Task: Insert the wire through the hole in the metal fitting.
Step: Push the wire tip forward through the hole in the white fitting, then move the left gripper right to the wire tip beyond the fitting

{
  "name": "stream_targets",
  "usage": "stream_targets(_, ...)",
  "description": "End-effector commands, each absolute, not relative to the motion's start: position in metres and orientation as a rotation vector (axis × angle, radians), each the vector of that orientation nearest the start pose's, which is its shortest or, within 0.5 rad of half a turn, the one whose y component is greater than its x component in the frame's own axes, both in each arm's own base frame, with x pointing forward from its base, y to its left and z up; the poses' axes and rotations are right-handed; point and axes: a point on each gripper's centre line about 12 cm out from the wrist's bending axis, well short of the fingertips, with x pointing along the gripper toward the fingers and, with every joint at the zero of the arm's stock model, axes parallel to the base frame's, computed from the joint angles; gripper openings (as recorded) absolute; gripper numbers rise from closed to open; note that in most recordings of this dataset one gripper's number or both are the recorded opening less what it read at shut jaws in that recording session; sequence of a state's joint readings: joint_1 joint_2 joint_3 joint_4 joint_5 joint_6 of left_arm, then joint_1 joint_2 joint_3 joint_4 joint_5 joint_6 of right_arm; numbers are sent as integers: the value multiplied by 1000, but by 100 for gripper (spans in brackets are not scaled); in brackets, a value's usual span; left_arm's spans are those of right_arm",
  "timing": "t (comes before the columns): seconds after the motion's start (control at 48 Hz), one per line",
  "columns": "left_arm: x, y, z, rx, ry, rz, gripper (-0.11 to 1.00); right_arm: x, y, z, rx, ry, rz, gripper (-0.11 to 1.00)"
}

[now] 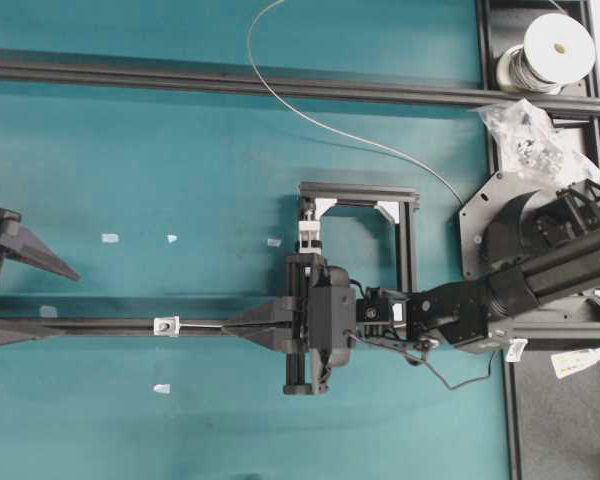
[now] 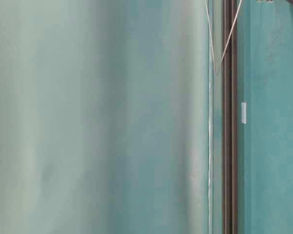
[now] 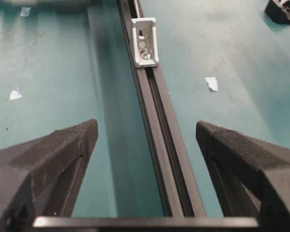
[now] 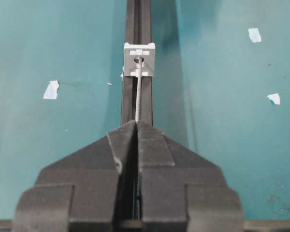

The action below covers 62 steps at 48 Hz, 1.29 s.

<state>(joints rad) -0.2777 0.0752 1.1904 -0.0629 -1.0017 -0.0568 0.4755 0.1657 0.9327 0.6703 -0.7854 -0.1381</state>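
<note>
In the right wrist view the wire (image 4: 138,99) vanishes between the closed jaws of the right gripper (image 4: 136,126), so how much of it is pinched there stays hidden. Its tip reaches the metal fitting (image 4: 139,60), but whether it has entered the hole (image 4: 138,61) is too fine to tell. Overhead, the wire's far end is hidden in the right gripper, and the stretch near the fitting is almost too thin to trace. The left gripper (image 1: 30,300) is cut by the left edge there. The table-level view is mostly a blurred teal expanse; the tabletop (image 2: 273,146) shows only at right.
</note>
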Motion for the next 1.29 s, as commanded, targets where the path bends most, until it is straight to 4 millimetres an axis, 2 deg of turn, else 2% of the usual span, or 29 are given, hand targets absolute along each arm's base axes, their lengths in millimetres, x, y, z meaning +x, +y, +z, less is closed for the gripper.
stream_targets(0.0, 279, -74, 109, -48, 250, -214, 76, 334, 111, 108, 184, 356, -53, -1)
stream_targets(0.395, 284, -74, 109, -57, 270, -211, 76, 346, 107, 106, 188, 350, -77, -1)
stream_targets(0.728, 303, -79, 107, -58, 324, -204, 76, 358, 107, 107, 164, 335, -81, -1)
stream_targets(1.27, 333, -71, 103, -115, 346, -151, 76, 372, 106, 106, 161, 323, -95, -1)
